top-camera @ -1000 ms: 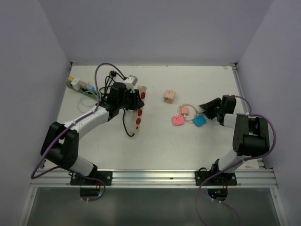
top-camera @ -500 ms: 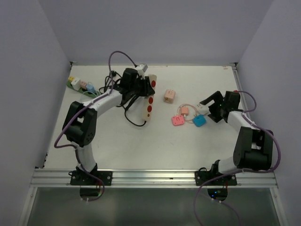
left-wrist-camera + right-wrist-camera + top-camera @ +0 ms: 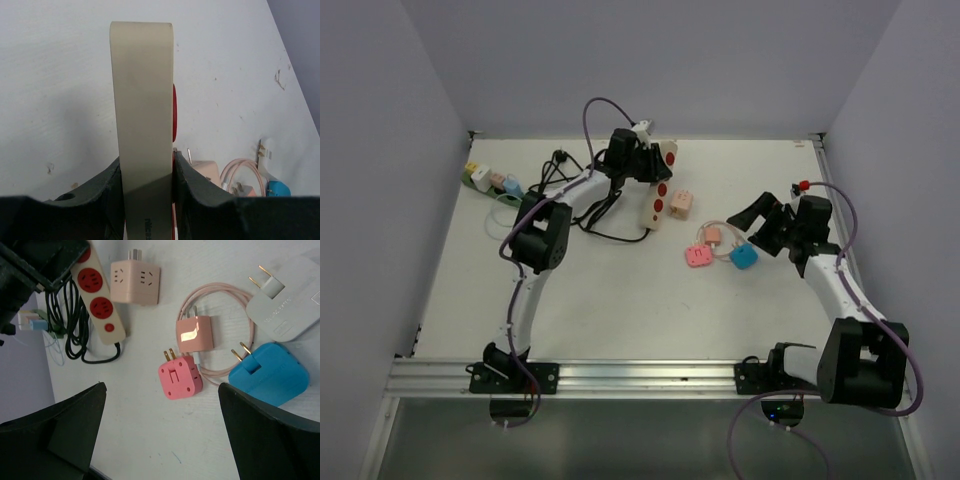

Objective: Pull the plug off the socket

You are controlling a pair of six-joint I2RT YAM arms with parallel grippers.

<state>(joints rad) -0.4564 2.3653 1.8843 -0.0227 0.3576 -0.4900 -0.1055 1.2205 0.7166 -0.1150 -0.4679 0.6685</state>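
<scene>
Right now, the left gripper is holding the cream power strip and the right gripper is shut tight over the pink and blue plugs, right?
Not quite. The right gripper is open, not shut: the right wrist view shows its fingers spread wide apart over the square pink plug and the blue plug. The rest is right: the left gripper is clamped on the cream power strip.

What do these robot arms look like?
The left arm and right arm are white tubes linked by chunky black joints, each trailed by a looping purple cable. The left gripper and right gripper are matte black with two blunt fingers. Black bases sit on a silver rail.
</scene>
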